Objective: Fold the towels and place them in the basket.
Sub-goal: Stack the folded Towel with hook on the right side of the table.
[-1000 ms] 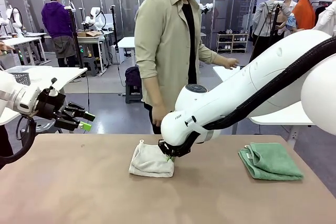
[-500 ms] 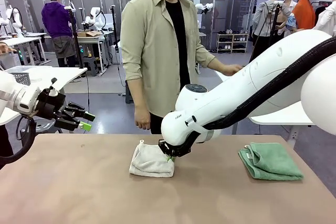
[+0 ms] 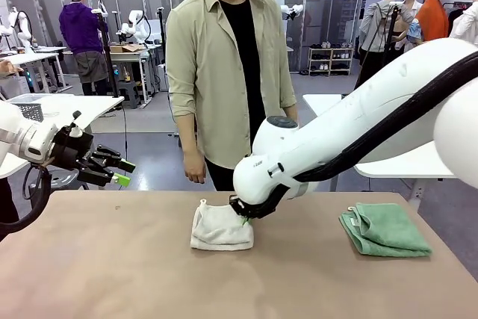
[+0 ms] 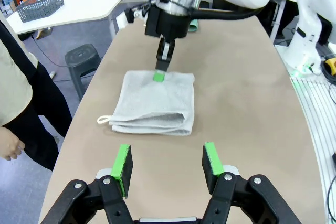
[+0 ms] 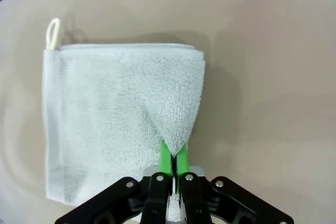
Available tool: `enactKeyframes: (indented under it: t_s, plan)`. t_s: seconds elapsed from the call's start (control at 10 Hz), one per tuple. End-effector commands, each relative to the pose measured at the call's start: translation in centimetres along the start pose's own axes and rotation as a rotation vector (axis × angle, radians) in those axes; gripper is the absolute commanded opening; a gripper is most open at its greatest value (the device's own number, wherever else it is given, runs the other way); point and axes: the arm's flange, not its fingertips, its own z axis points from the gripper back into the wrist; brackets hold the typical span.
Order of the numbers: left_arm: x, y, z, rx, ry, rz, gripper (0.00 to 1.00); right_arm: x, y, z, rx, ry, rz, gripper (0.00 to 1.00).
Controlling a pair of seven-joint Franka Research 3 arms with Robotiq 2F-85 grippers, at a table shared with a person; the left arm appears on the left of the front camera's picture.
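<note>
I see my right end effector [image 5: 172, 167] pinched shut on the folded cream towel's [image 5: 115, 119] edge on the desk [image 3: 112, 274], while my left end effector [image 4: 167, 163] hangs open, empty.

I see my white right arm [image 3: 358, 121] slanting low across the middle of the brown desk [image 3: 112, 274], blocking the way over the folded cream-white terry towel [image 3: 220, 228] from the right. Bare desk lies open between that towel and the folded mint-green terry towel [image 3: 385, 229], and all along the near side. A person in a beige shirt [image 3: 228, 72] stands at the far edge.
</note>
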Motion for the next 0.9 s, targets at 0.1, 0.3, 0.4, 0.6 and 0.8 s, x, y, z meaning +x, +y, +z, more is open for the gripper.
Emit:
enactKeyframes:
  t_s: [0.1,0.3,0.4,0.6,0.8]
  plan:
    - [0.1,-0.1,0.0,0.0,-0.001,-0.003,0.69,0.0,-5.5,8.8,-0.096,-0.117,0.198,0.04]
    - [0.1,-0.1,0.0,0.0,-0.001,-0.003,0.69,-0.1,-9.1,13.7,-0.225,-0.128,0.257,0.04]
    - [0.1,-0.1,0.0,0.0,-0.001,-0.003,0.69,0.0,-10.5,15.0,-0.241,-0.146,0.302,0.04]
    - [0.1,-0.1,0.0,0.0,-0.001,-0.003,0.69,0.3,-14.5,17.7,-0.322,-0.107,0.325,0.04]
    - [0.1,-0.1,0.0,0.0,-0.001,-0.003,0.69,0.7,-18.5,18.6,-0.334,-0.066,0.327,0.04]
